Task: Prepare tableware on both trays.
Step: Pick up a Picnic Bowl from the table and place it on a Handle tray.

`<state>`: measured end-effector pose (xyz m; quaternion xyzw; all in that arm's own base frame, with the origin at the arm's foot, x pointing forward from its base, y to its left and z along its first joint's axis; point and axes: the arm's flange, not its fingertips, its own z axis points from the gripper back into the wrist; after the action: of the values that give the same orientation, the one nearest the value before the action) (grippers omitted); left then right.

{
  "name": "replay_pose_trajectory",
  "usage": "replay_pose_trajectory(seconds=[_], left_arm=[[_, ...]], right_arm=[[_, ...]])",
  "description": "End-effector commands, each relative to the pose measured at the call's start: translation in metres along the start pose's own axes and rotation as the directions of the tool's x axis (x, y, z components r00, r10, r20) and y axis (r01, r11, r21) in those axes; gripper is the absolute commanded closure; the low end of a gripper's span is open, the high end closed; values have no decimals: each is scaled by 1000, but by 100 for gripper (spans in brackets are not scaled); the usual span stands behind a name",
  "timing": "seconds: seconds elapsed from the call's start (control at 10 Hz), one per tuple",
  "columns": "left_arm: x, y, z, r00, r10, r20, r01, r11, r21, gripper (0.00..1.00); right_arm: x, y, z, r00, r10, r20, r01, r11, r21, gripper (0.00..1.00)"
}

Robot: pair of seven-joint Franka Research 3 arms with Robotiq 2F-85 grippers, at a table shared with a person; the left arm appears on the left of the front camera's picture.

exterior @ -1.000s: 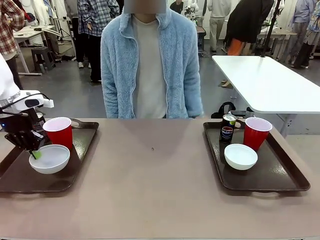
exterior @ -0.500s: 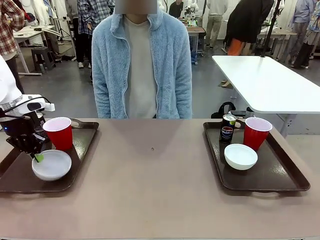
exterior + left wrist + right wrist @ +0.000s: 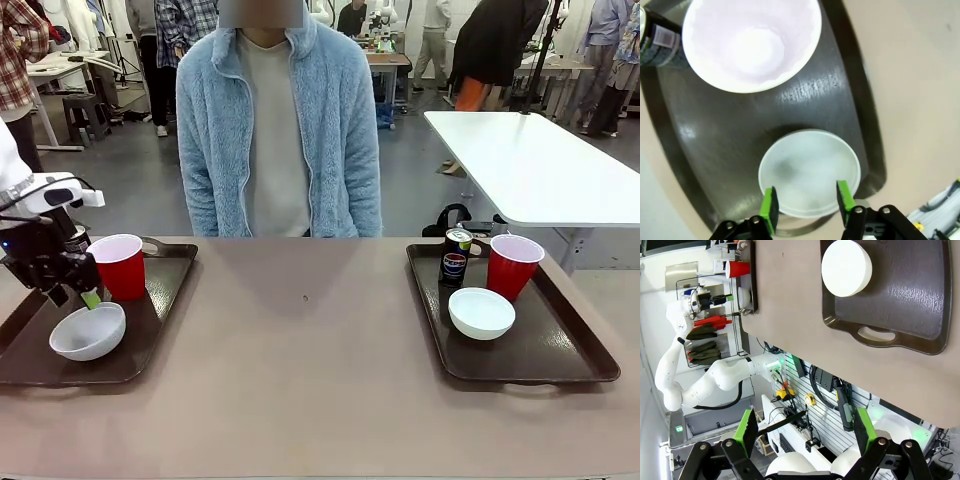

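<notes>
- left pincer (image 3: 806, 205): fingers spread apart, holding nothing, poised just above the white bowl (image 3: 88, 331) on the left tray (image 3: 150, 330).
- left tray also carries a red cup (image 3: 120, 264) and a dark can (image 3: 655, 37).
- right pincer (image 3: 802, 430): wide open, empty, well off the surface (image 3: 310, 370).
- right tray (image 3: 560, 350) holds bowl, cup, can.
- step in hand, as judged: bowl placement finished; next move calls for a straight lift clear of the rim.

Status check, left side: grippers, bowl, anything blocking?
Left gripper open above small white bowl on left brown tray. Right gripper open. No obstruction.
</notes>
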<state>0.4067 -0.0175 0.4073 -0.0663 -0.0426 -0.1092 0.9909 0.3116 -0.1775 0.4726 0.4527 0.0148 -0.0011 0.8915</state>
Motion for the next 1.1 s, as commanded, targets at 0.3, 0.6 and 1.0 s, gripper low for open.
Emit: replay_pose_trajectory(seconds=[0.3, 0.6, 1.0], left_arm=[[-15, -9, 67, 997, -52, 61, 58, 993, -105, 7], [-26, -17, 87, 995, -84, 58, 91, 988, -122, 0], [-61, -32, 111, 994, -104, 34, 107, 986, -126, 0]], right_arm=[[0, 0, 0, 1000, 0, 0, 0, 1000, 0, 0], [-2, 3, 13, 980, -71, 188, 56, 995, 83, 0], [-2, 0, 22, 986, -55, 156, 45, 997, 67, 0]])
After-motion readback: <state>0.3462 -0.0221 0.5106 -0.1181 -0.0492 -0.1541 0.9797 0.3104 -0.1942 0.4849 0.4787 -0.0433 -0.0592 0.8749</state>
